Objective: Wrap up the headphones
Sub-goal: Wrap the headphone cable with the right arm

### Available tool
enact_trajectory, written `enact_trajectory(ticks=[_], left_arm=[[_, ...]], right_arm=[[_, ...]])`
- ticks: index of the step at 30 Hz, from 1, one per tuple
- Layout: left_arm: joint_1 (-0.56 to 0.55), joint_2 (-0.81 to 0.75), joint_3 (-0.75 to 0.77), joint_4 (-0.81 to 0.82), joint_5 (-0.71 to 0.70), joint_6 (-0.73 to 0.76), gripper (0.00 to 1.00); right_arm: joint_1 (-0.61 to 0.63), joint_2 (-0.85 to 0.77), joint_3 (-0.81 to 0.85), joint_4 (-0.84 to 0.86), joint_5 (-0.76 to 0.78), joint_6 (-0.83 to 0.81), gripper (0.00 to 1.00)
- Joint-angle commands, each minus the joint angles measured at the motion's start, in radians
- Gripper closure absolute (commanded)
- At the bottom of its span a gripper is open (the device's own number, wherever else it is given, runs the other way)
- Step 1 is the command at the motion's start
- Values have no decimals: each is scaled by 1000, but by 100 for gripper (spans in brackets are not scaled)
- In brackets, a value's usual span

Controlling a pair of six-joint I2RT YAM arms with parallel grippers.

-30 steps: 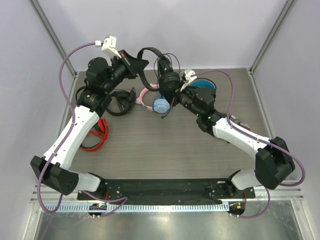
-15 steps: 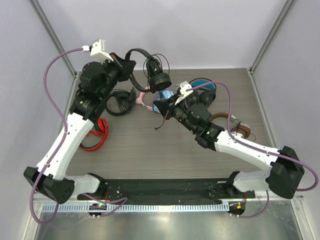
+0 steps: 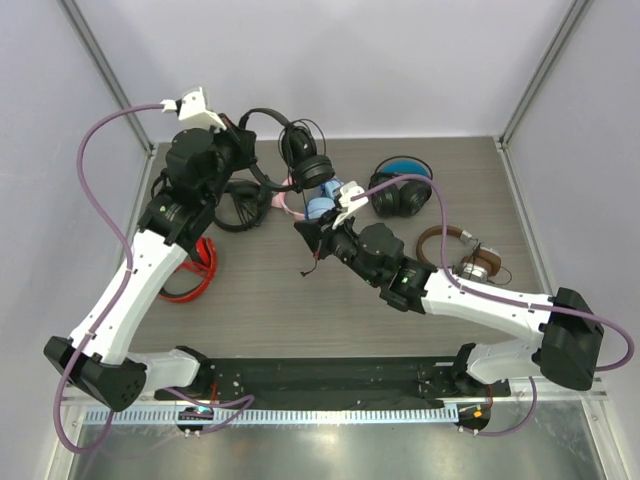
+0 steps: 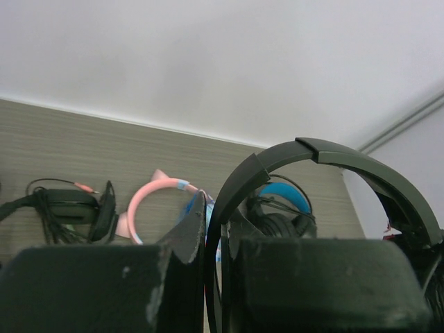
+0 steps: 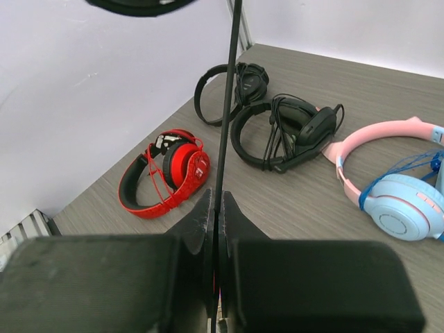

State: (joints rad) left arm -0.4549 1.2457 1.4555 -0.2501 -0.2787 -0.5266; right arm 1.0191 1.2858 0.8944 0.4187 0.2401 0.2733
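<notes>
The slim black headphones [image 3: 312, 168] hang in the air above the back of the table. My left gripper [image 3: 248, 130] is shut on their thin headband [image 4: 333, 154], which runs up between its fingers [image 4: 191, 229] in the left wrist view. The thin black cable [image 5: 227, 104] drops from the earcups to my right gripper [image 3: 305, 228], which is shut on it. In the right wrist view the cable rises straight out of that gripper [image 5: 217, 205]. The cable's loose end [image 3: 314, 262] dangles below the right gripper.
Red headphones [image 3: 195, 270] lie at the left of the table. Two black headsets [image 3: 235, 205] lie behind them. A pink-and-blue pair [image 3: 310, 207] lies under the held headphones. A bulky black pair with blue lining [image 3: 400, 192] and a brown pair [image 3: 468, 258] lie at the right.
My right gripper has moved left and toward the near side with the cable in it. The left gripper has swung the headphones slightly left and lower.
</notes>
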Motion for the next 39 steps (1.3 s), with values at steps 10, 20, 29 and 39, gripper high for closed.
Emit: enact_trajectory(ticks=[10, 20, 29, 39], left_arm=[[-7, -26, 23, 253, -299, 39, 100], [-53, -26, -52, 316, -387, 195, 100], [-53, -26, -103, 353, -370, 206, 100], [-53, -45, -53, 334, -332, 192, 100]], right_arm=[[185, -20, 38, -234, 65, 47, 96], [237, -32, 164, -391, 123, 60, 95], [237, -29, 291, -474, 41, 78, 90], [237, -6, 169, -330, 22, 80, 91]])
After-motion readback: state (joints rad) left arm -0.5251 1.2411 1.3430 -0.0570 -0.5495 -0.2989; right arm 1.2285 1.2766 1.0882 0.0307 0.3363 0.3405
